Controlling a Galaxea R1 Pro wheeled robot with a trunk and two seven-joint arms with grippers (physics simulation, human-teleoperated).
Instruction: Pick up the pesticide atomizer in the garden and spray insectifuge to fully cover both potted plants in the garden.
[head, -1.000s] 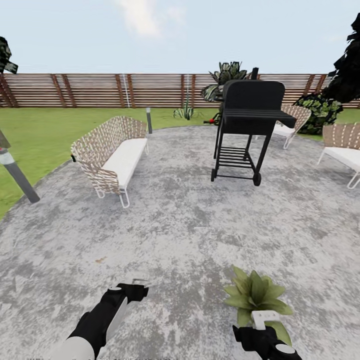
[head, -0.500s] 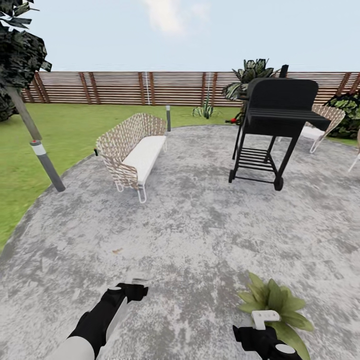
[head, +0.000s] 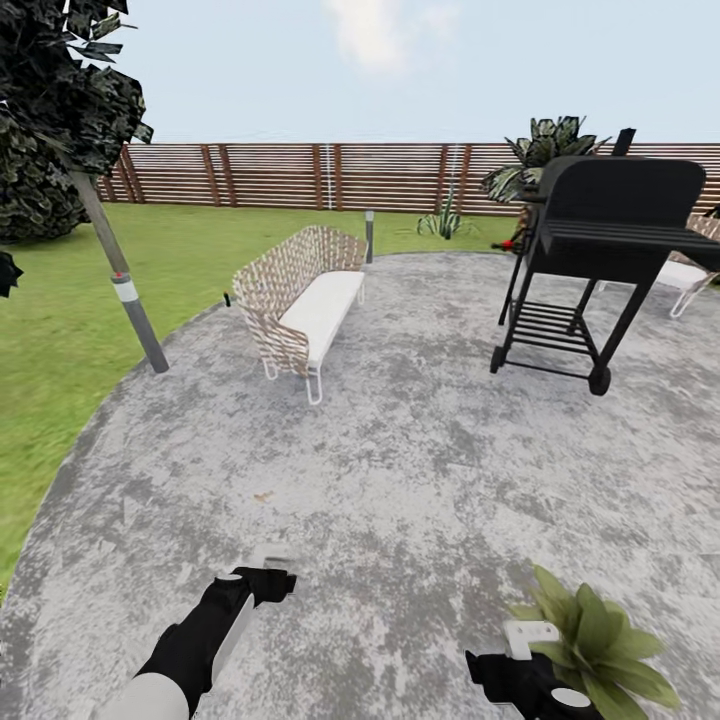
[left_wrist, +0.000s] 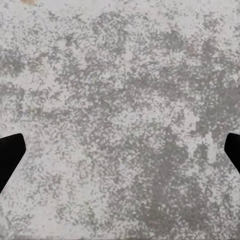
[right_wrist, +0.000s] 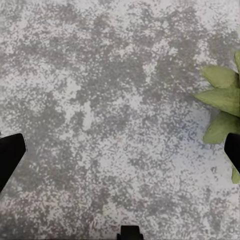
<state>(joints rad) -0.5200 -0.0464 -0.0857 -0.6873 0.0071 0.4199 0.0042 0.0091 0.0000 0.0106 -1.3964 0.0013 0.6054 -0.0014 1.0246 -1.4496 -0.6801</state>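
One potted plant (head: 600, 645), a low rosette of light-green pointed leaves, sits on the grey paving (head: 400, 450) at the bottom right of the head view. My right gripper (head: 520, 650) hovers just left of it, and its leaves (right_wrist: 222, 102) show beside one finger in the right wrist view. The right gripper (right_wrist: 120, 155) is open over bare paving. My left gripper (head: 265, 580) hangs low at the bottom left, and it (left_wrist: 120, 155) is open too, with nothing between its fingers. The pesticide atomizer and the second potted plant are out of view.
A wicker bench (head: 305, 300) with a white cushion stands mid-left and a black grill (head: 600, 240) at the right. A grey bollard post (head: 135, 310) leans at the lawn's edge (head: 60, 320). A brown slatted fence (head: 330, 178) closes the back.
The camera has turned left, so the bench, grill and plant have slid right in the picture and a dark tree has come in at the left. Both arms hold their pose.
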